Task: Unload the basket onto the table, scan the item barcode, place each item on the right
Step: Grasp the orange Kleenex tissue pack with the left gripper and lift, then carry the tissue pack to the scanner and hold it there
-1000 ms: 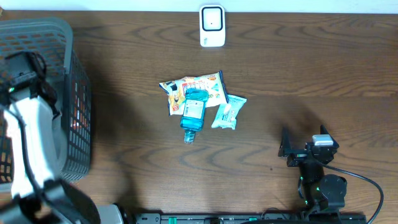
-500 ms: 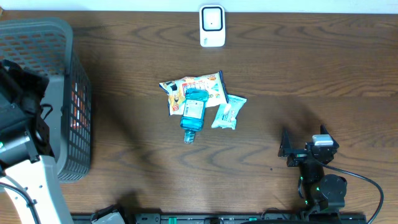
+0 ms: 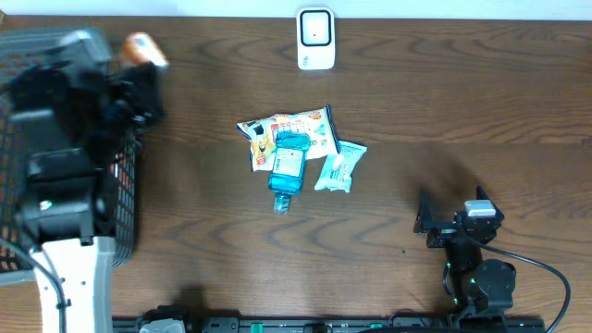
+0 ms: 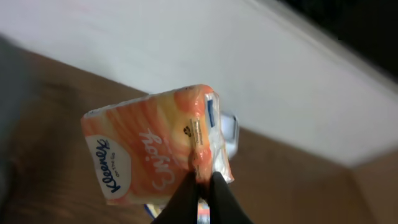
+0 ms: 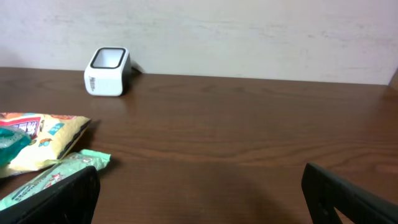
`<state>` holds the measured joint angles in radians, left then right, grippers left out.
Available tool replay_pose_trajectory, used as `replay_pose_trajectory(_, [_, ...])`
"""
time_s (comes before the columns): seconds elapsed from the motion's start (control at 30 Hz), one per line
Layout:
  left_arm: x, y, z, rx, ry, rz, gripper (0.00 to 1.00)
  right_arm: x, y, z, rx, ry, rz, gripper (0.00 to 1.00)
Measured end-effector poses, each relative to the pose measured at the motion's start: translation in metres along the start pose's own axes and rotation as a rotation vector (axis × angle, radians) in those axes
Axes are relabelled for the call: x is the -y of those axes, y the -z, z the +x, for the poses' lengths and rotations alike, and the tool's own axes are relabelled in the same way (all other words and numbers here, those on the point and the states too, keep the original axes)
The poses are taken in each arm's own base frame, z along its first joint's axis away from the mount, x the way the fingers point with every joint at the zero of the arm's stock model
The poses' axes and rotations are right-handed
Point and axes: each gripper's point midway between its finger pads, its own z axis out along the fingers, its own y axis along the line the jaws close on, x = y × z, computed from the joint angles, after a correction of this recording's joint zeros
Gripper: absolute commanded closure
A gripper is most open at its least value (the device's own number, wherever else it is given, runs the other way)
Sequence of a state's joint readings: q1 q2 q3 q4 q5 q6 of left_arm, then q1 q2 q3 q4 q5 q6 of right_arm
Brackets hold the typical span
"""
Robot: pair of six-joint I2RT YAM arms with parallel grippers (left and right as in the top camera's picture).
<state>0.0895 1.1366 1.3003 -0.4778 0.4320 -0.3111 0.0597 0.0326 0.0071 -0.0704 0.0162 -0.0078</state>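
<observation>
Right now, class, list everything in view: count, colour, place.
table: 1, dark brown
basket: 1, grey, left edge
tissue pack: 1, orange, held up beside the basket
scanner: 1, white, far edge, centre
snack bag: 1, yellow-white, mid-table
bottle: 1, blue, lying on the snack bag
packet: 1, pale green, right of the bottle
left gripper: 1, black, shut on the tissue pack
right gripper: 1, black, open, near right corner

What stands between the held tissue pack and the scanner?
Nothing visible: bare table runs from the tissue pack in the left gripper to the scanner. The snack pile lies off that line, toward the robot.
</observation>
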Motion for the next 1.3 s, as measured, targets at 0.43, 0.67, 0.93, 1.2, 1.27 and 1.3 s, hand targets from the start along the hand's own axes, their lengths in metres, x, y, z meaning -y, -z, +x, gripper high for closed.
replay_pose_trajectory(0.43, [0.014,-0.109,0.162,-0.570,-0.144,0.037,0.93,0.000,0.000,0.000,0.000,0.000,0.000,0.01])
replay_pose_trajectory(0.67, [0.012,-0.145,0.249,-0.805,-0.272,0.058,0.93,0.000,0.000,0.000,0.000,0.000,0.000,0.01])
replay_pose_trajectory(0.93, [0.039,-0.151,0.295,-0.885,-0.454,0.171,0.93,0.000,0.000,0.000,0.000,0.000,0.000,0.01])
replay_pose_trajectory(1.2, [0.034,-0.153,0.294,-0.873,-0.511,0.151,0.25,0.000,0.000,0.000,0.000,0.000,0.000,0.01])
replay_pose_trajectory(1.27, [0.030,-0.154,0.293,-0.870,-0.520,0.126,0.20,0.000,0.000,0.000,0.000,0.000,0.000,0.01])
replay_pose_trajectory(1.3, [0.028,-0.154,0.293,-0.872,-0.524,0.113,0.19,0.000,0.000,0.000,0.000,0.000,0.000,0.01])
